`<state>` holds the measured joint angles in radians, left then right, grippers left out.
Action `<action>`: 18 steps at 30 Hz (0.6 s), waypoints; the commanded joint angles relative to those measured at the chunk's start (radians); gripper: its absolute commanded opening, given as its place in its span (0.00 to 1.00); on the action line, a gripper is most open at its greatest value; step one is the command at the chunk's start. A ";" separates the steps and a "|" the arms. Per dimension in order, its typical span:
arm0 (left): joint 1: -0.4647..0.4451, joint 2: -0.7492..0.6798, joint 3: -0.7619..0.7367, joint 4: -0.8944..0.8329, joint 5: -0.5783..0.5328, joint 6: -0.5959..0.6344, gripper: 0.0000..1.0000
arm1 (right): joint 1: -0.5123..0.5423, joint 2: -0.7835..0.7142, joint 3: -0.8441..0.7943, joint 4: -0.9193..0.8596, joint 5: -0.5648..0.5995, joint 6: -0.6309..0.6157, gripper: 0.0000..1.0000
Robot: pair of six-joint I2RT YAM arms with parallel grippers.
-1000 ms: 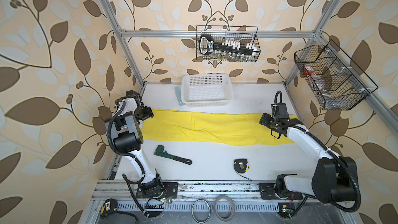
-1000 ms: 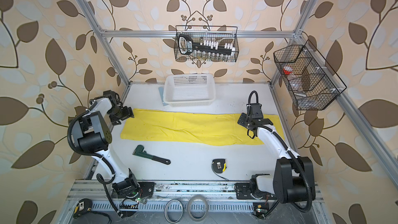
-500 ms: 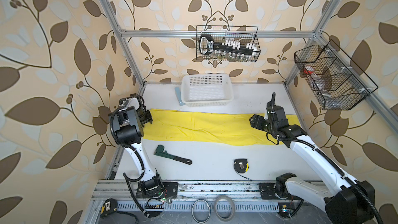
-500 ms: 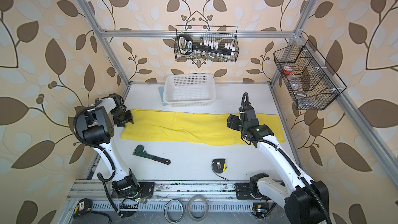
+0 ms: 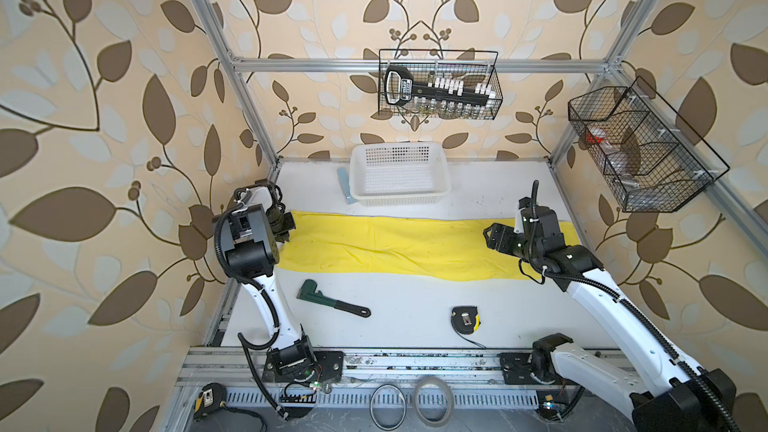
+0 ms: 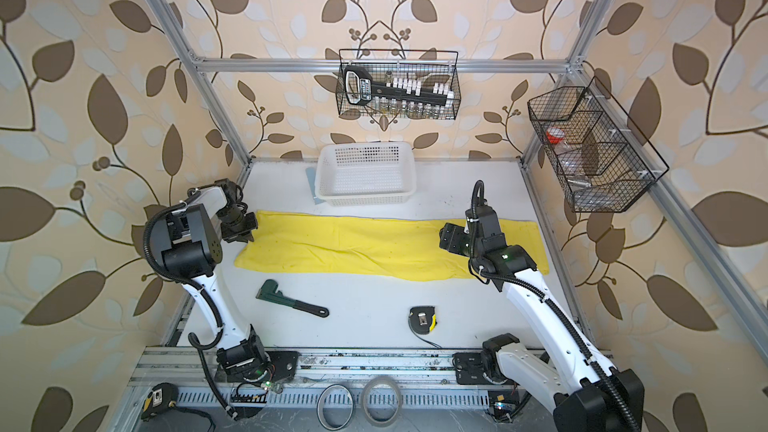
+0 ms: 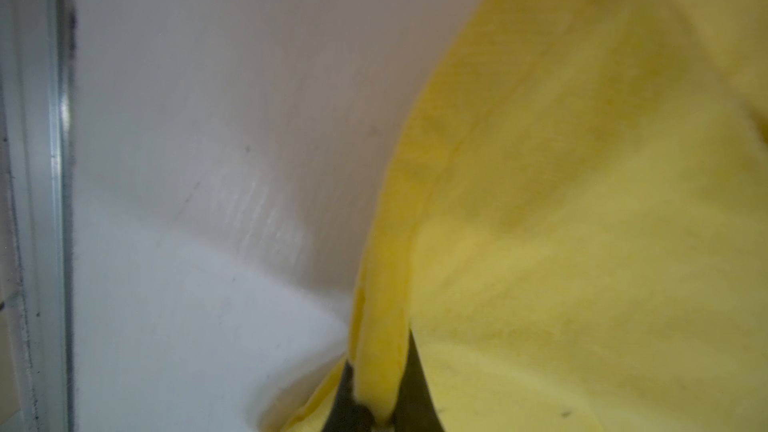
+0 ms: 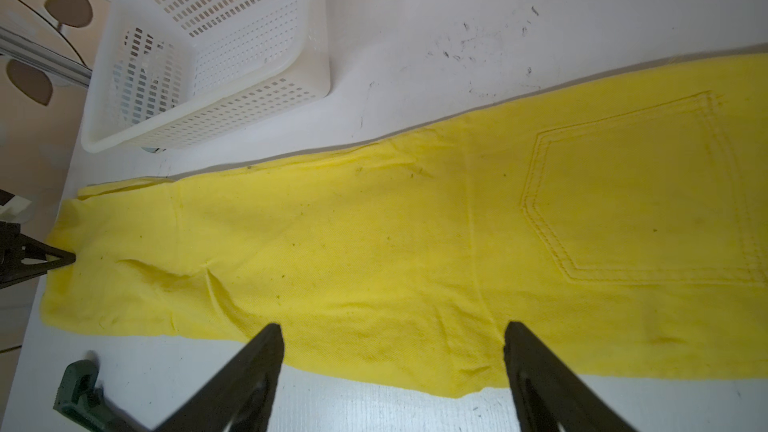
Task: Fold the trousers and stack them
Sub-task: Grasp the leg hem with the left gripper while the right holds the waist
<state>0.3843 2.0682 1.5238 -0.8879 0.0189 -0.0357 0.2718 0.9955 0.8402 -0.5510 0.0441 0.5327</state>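
Pinches trousers (image 5: 415, 247) edge in left claw (image 7: 380, 388), tips in view; holds right claw (image 8: 392, 326) spread over them. Cannot read label on black tool (image 5: 440, 91).

Beige wallpaper (image 5: 124, 89) printed with brown leaves and pale sprigs is covering the walls on three sides. A silver aluminium frame (image 5: 415, 65) is running up the corners and across the back. A black wire rack (image 5: 457, 51) is hanging at the back and a black wire basket (image 5: 660, 197) on the right, while soft, even light is falling on the white tabletop (image 5: 415, 305).
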 commanded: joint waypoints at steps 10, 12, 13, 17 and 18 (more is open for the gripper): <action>0.003 -0.292 0.113 -0.218 -0.063 -0.107 0.00 | 0.009 0.025 -0.041 0.055 -0.141 -0.003 0.84; -0.001 -0.338 0.121 -0.256 -0.035 -0.126 0.00 | 0.016 0.038 -0.041 0.066 -0.148 -0.002 0.84; -0.005 -0.362 0.119 -0.268 -0.021 -0.133 0.00 | 0.021 0.045 -0.043 0.073 -0.151 -0.001 0.84; -0.027 -0.443 0.117 -0.336 0.098 -0.172 0.00 | 0.026 0.064 -0.041 0.086 -0.161 -0.002 0.84; -0.041 -0.462 0.119 -0.346 0.122 -0.182 0.00 | 0.026 0.064 -0.040 0.088 -0.163 -0.005 0.84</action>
<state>0.3660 1.6676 1.6215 -1.1355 0.0471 -0.1677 0.2939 1.0534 0.8165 -0.4862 -0.0952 0.5320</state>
